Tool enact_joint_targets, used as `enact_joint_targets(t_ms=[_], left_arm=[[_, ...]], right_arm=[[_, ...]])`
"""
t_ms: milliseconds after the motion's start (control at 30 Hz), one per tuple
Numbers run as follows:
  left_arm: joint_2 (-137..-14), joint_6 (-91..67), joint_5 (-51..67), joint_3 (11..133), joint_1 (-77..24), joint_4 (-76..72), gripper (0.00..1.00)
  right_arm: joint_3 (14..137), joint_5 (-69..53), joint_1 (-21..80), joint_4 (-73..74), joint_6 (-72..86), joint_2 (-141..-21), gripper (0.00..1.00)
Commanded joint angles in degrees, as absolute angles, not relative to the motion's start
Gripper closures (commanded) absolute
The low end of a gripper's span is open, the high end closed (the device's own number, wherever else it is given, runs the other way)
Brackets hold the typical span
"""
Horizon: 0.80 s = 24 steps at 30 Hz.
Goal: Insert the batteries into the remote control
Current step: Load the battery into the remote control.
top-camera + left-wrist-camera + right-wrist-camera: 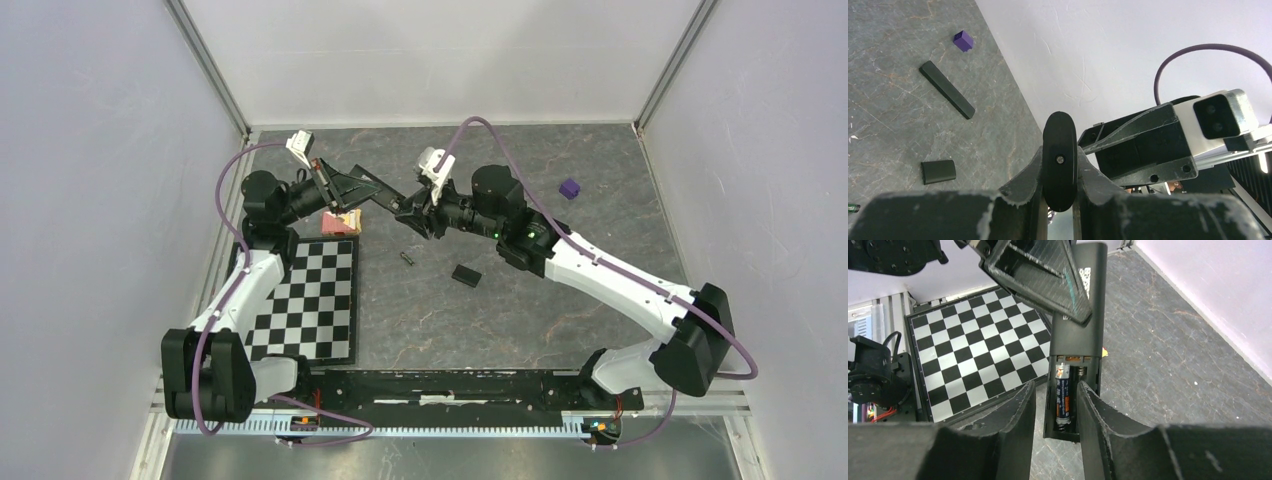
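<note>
My left gripper [345, 188] [1060, 165] is shut on the middle of the black remote control [378, 192] [1079, 335] and holds it above the table. The remote's battery bay faces the right wrist camera and is uncovered. A blue battery [1063, 390] lies in the bay's left slot, and the right slot shows only its spring. My right gripper [412, 212] [1055, 412] is open, its fingers [1010, 420] on either side of the bay end, holding nothing. A second small cell [407, 258] lies on the table. The small black cover [466, 275] [938, 171] lies beside it.
A checkerboard mat [310, 300] [968, 345] lies at the left, with a pink and yellow object [343, 222] at its far corner. A second black bar remote [946, 89] and a purple cube [569, 188] [963, 41] lie toward the back right. White walls enclose the table.
</note>
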State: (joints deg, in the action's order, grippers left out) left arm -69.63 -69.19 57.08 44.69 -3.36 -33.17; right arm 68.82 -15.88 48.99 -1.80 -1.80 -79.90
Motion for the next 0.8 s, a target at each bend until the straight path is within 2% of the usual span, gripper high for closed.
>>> enact_joint_targets(t_ms=[0,67,167,300,367,500,667,767], left_arm=[[-69.39,-70.36,58.29,46.98,-3.46,-35.69,0.98],[-69.34,-70.02,58.23,46.88,-3.43,-35.77,0.98],[-69.27,-69.45,57.86,46.70,-3.50,-35.81,0.98],[-68.83,-68.49,56.24,46.20,-3.45,-36.17,0.98],[-68.60,-68.73,55.43,45.86,-3.43,-36.96,0.98],[-68.04,-69.42,54.10,45.28,-3.49,-38.83,0.98],[-67.65,-70.67,52.91,44.61,-3.48,-40.85,0.98],[-67.26,-70.85,52.43,44.39,-3.45,-40.98,0.98]], right_arm=[[73.55,-14.24,48.22,-1.07,1.73,-79.93,0.57],[74.16,-14.15,47.83,-1.21,3.50,-79.59,0.51],[74.01,-13.77,47.13,-2.59,7.69,-78.19,0.35],[74.47,-6.84,45.83,-1.47,19.89,-76.35,0.09],[73.02,-2.22,45.23,-0.75,28.98,-74.99,0.02],[69.70,1.80,44.17,0.59,43.25,-73.91,0.02],[65.09,-5.86,43.22,-8.29,58.95,-75.84,0.02],[64.31,-9.32,43.24,-11.56,63.11,-78.04,0.02]])
